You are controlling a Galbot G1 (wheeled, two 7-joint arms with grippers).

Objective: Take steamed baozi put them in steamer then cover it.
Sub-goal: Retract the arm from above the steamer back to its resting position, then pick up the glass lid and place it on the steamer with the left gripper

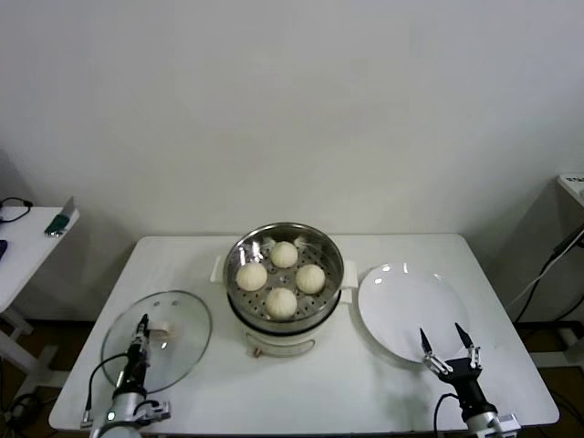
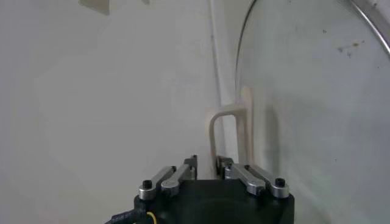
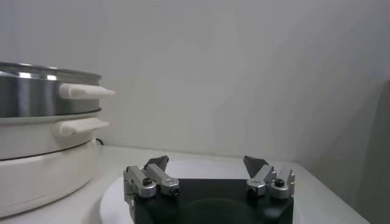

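Four cream-white baozi lie in the steel steamer [image 1: 239, 260] at the table's middle: one at the back [image 1: 284, 254], one left [image 1: 251, 275], one right [image 1: 310, 277], one in front [image 1: 281, 302]. The steamer also shows in the right wrist view [image 3: 36, 91]. The glass cover [image 1: 178, 310] lies flat on the table at the front left. My left gripper [image 1: 142, 321] is low over it, closing on the cream handle [image 2: 213, 131], whose bar runs in between the jaws [image 2: 207, 161]. My right gripper [image 1: 441, 331] is open and empty over the near edge of the white plate [image 1: 401, 297].
The plate [image 3: 201, 171] lies right of the steamer, which has white side handles [image 3: 85, 91]. A side table [image 1: 27, 228] with small items stands at the far left. Another ledge [image 1: 573, 182] and cables are at the far right.
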